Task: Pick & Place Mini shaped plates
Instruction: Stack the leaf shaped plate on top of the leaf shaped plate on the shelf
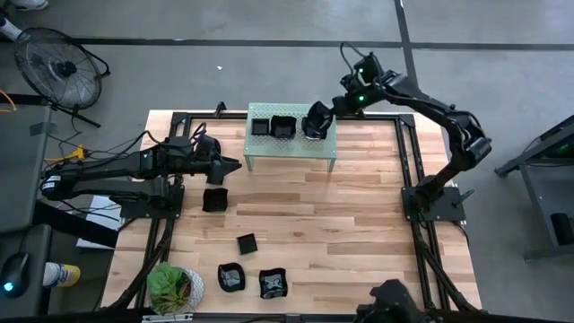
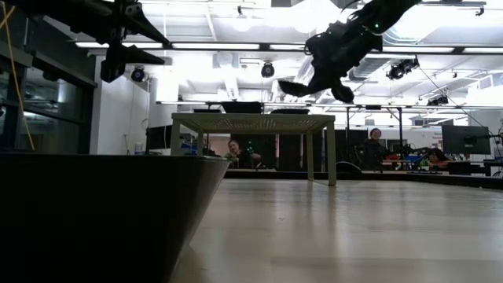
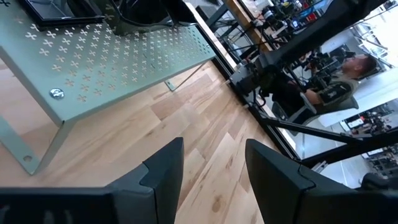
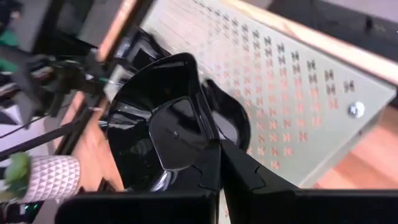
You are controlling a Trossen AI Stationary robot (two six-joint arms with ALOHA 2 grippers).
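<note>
The right gripper (image 1: 319, 119) pinches a black bowl (image 4: 163, 118) by its rim over the green shelf (image 1: 327, 148) — released tilted, it could land on the bowl (image 4: 231, 121) below — while the left gripper (image 3: 211, 168) waits open.

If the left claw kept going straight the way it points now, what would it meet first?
Probably the bare wooden tabletop just ahead of the open left claw. The pale green perforated shelf sits off to one side of that line, though depth is hard to judge.
</note>
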